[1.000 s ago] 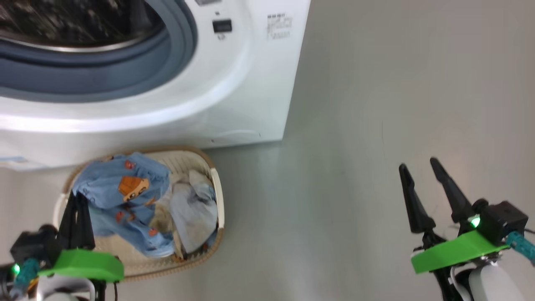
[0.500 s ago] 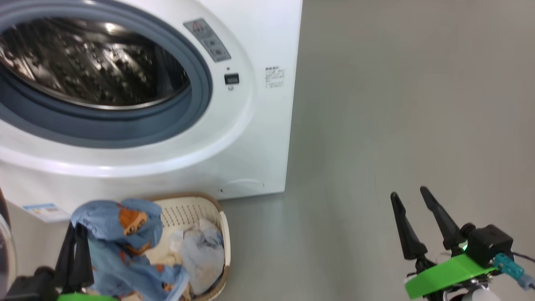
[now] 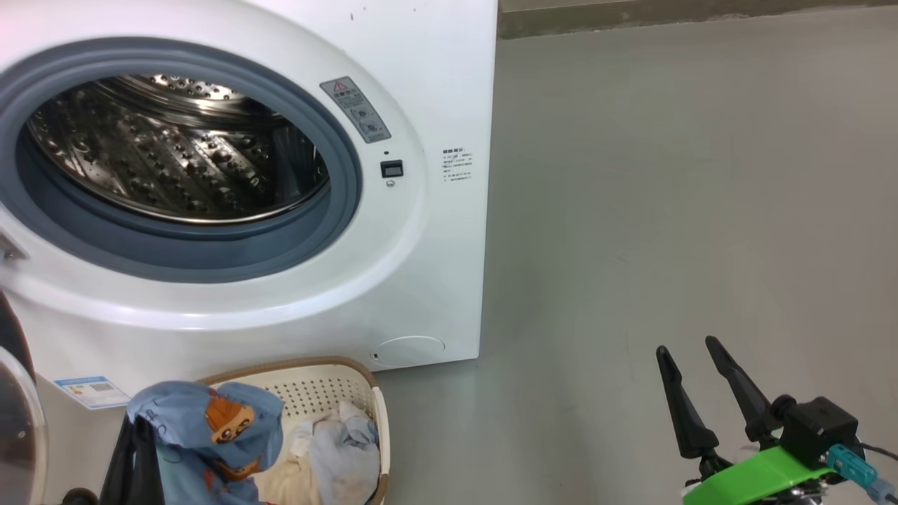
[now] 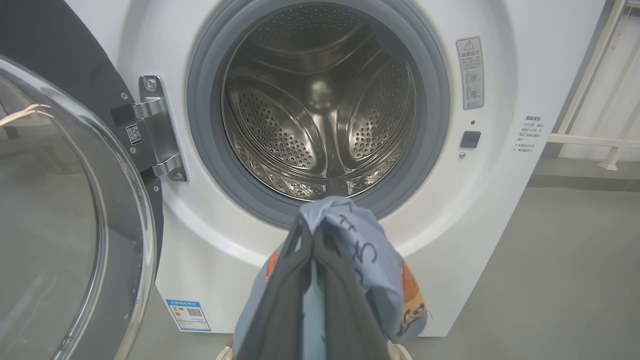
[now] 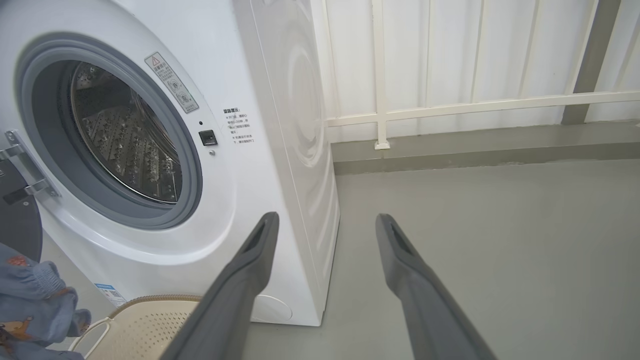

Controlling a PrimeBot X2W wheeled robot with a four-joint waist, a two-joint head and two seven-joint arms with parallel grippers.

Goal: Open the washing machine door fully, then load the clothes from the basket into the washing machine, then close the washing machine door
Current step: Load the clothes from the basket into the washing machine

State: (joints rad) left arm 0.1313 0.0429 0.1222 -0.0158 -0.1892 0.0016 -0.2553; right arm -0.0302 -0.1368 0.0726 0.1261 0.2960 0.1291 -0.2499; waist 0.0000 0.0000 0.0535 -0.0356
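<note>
Clothes: a blue garment (image 3: 203, 428) with orange cartoon patches is held up above the basket (image 3: 316, 368), in front of the machine's lower panel and below the drum opening. A pale blue-white piece (image 3: 344, 449) and a cream piece (image 3: 295, 480) are seen lying in the basket.
Basket: set on the floor (image 3: 666, 210) close in front of the washing machine (image 3: 435, 105), beneath the opening and between the energy sticker (image 3: 91, 389) and the filter cap (image 3: 408, 348).
Washing machine door (image 4: 60, 225): swung open to the left on its hinge (image 4: 155, 130), with the glass bowl seen at the left edge of the left wrist view.
Drum (image 4: 320, 100): seen in full through the grey-blue door seal (image 3: 337, 210).
Left gripper (image 4: 311, 235): clenched on the blue garment, whose cloth is draped over the fingertips and hangs down both sides.
Right gripper (image 3: 685, 347): fingers spread wide with nothing gripped, held over the floor to the right of the machine, well apart from the basket.
</note>
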